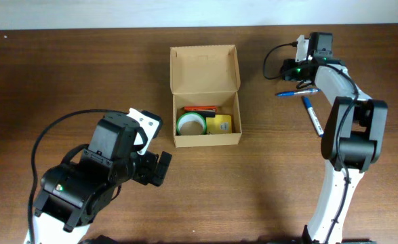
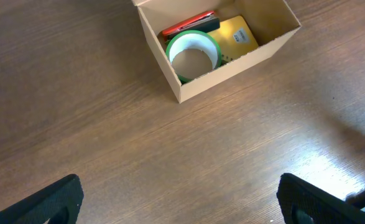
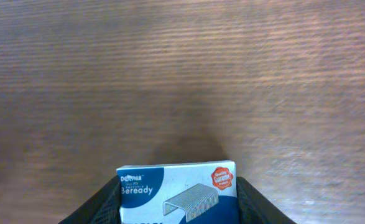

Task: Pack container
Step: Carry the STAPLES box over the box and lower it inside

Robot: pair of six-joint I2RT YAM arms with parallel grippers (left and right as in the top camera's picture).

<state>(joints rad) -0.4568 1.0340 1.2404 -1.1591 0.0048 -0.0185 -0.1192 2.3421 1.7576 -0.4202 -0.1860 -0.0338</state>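
The container [image 1: 206, 139], a brown cardboard box with its lid flap [image 1: 204, 68] open toward the back, stands mid-table. Inside lie a green tape roll [image 1: 192, 123], a red item [image 1: 200, 108] and a yellow pack [image 1: 221, 124]. The left wrist view shows the container [image 2: 232, 65] ahead, with the tape roll [image 2: 193, 55] in it. My left gripper [image 2: 182, 202] is open over bare table near the box's front left. My right gripper [image 3: 177, 202] at the far right [image 1: 285, 70] is shut on a blue-and-white staples box [image 3: 176, 186], held between both fingers [image 3: 101, 208].
Two blue pens [image 1: 297, 91] [image 1: 312, 115] lie on the table beside the right arm. The left arm's bulk [image 1: 90, 179] fills the front left. Bare wood lies between the right gripper and the container.
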